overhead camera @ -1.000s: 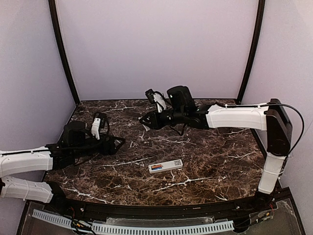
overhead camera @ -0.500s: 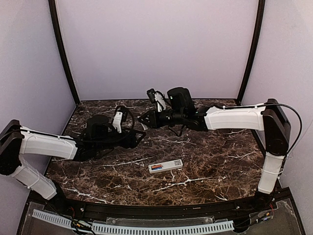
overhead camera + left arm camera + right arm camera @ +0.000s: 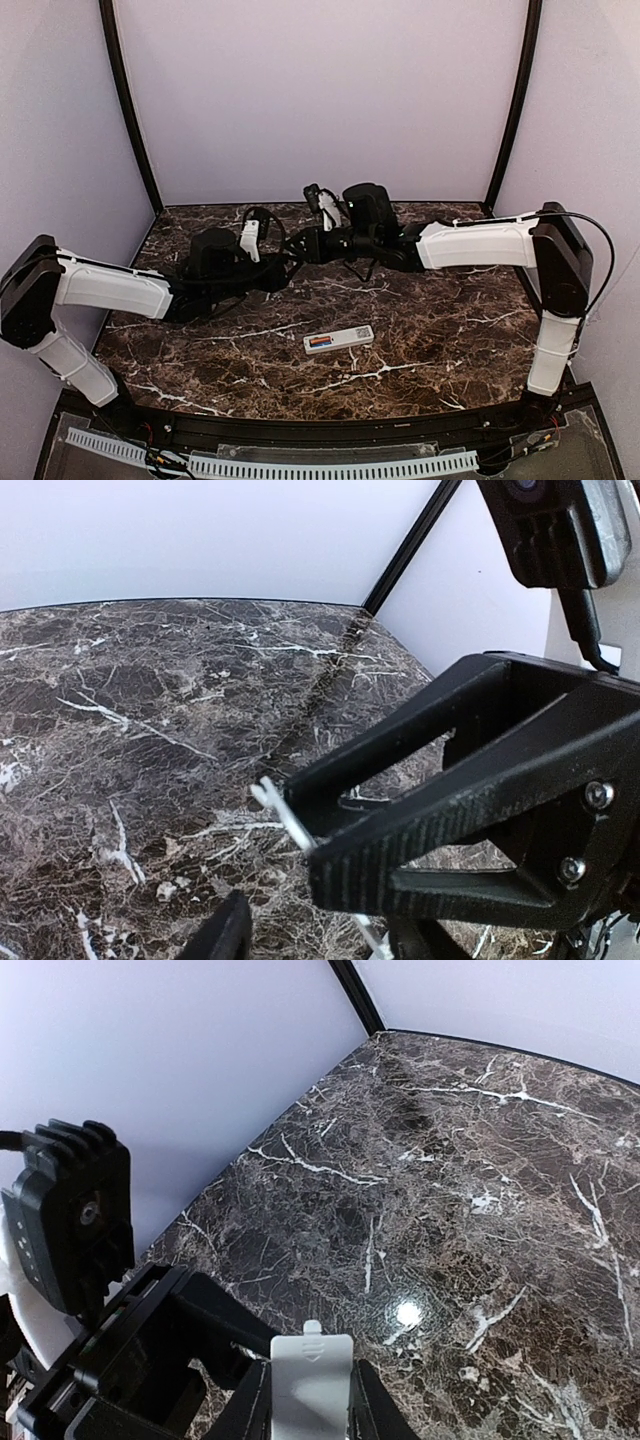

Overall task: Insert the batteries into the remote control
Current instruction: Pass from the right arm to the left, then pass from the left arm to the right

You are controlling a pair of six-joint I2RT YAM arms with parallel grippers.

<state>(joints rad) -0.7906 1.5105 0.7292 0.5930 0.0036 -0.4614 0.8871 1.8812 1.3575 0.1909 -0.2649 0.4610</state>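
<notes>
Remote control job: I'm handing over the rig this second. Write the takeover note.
Right gripper: shut on the small white plastic battery cover, held above the far middle of the dark marble table.
Left gripper: open, close beside the cover, holding nothing.
Slim white remote control: lies alone near the table's centre, compartment uncovered.
Done: the blue and orange batteries appear seated in its left end.
Left: refit the cover, probably after a hand-to-hand pass.
</notes>
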